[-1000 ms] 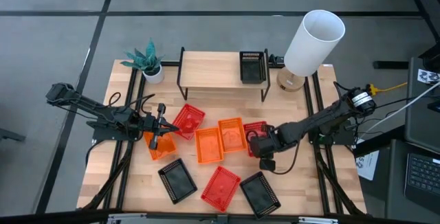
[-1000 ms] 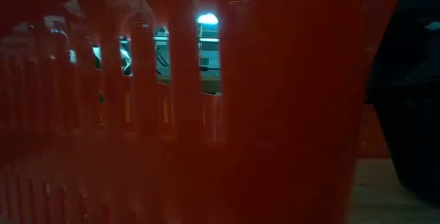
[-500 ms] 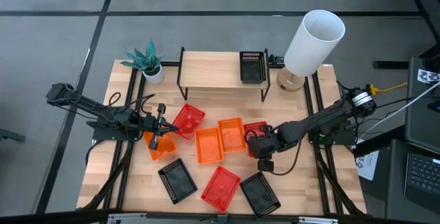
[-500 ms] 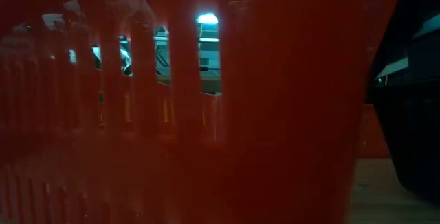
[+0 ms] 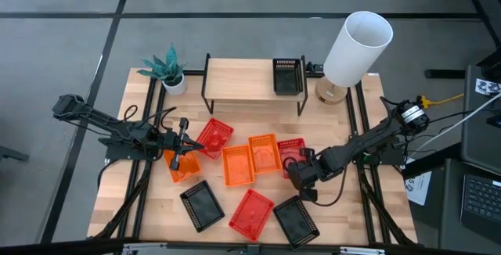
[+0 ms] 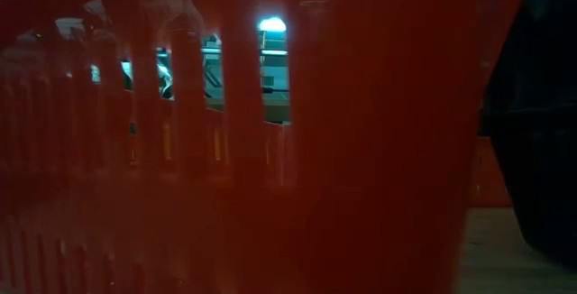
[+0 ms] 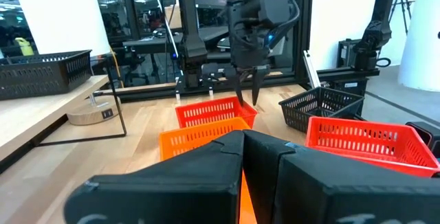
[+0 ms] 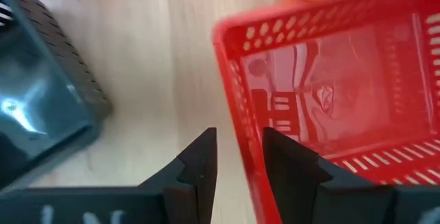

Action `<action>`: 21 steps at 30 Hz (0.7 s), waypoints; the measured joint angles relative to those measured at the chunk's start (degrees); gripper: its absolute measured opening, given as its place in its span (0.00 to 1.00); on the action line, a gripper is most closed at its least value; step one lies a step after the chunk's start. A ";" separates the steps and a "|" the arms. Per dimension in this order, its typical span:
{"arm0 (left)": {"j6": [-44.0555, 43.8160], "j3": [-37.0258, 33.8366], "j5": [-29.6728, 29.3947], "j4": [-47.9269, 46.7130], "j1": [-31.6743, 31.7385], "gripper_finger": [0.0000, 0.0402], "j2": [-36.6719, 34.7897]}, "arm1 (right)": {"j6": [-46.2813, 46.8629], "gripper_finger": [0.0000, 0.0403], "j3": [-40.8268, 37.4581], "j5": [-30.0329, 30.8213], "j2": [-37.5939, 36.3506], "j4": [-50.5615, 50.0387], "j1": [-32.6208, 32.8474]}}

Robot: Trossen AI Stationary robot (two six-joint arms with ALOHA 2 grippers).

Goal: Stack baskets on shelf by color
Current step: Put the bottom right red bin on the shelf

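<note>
The right gripper [image 5: 300,178] had slid down from the red basket [image 5: 291,155] beside the two orange baskets toward its near wall, fingers parted astride that wall, nothing yet lifted; a grasp looked imminent. The left gripper [image 5: 182,141], clenched empty, hung over another orange basket [image 5: 182,167]. One black basket [image 5: 287,76] sat on the shelf [image 5: 243,81]. No writing was legible

A red basket [image 6: 270,150] pressed against my low camera blocks nearly the whole table. My right wrist view cuts off the black basket [image 8: 34,93] at its edge.
</note>
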 joint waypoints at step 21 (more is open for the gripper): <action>0.00 -0.02 0.02 -0.22 0.00 0.00 0.02 | 3.26 0.02 4.48 0.20 0.04 -8.82 2.47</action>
